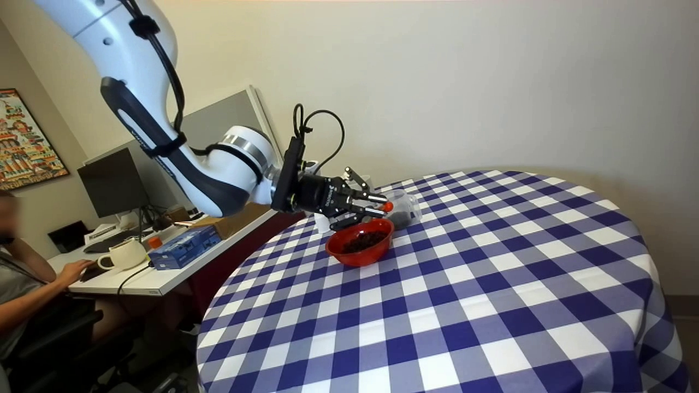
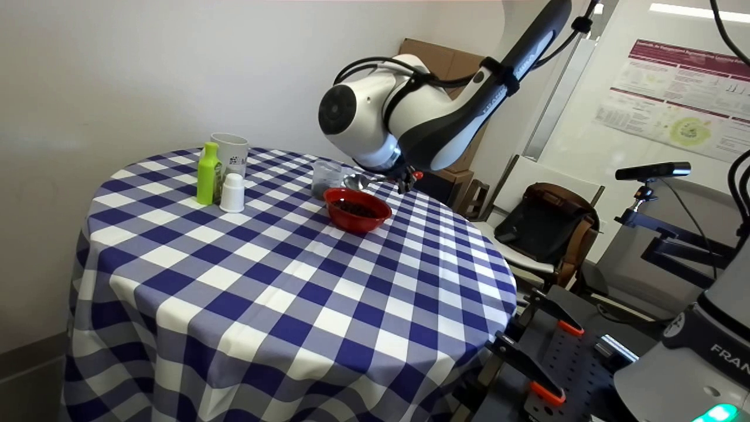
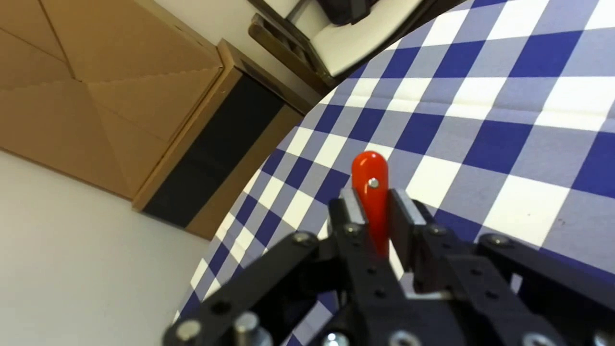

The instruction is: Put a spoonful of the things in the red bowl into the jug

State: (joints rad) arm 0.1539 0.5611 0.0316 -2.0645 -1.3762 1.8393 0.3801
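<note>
One spoon point(image 2: 358, 182) is up in the air, and the end effector point(image 3: 379, 206) pinches it by its red handle point(image 3: 370, 168), with a finger point(image 3: 408, 209) on each side. The bowl point(image 2: 354, 225) sits on the worktop point(image 1: 491, 262), and lots of small dark bits point(image 2: 354, 209) lie in it. The jug point(image 2: 326, 176) is see-through and stands just beside the bowl, with dark stuff point(image 2: 320, 189) low inside; whether the two touch is hard to tell. In an exterior view the spoon's shiny head point(image 2: 354, 182) shows close to the jug and the bowl, too small to tell if any bits are on it. A blue and white cloth point(image 2: 293, 316) covers the worktop. In an exterior view a green bottle point(image 2: 208, 176), a white bottle point(image 2: 233, 194) and a cup point(image 2: 231, 153) stand close together, well apart from the bowl. Off to the side, a person point(image 1: 33, 299) sits at a desk point(image 1: 144, 281) with a mug point(image 1: 125, 255) and a blue box point(image 1: 185, 248) on it.
</note>
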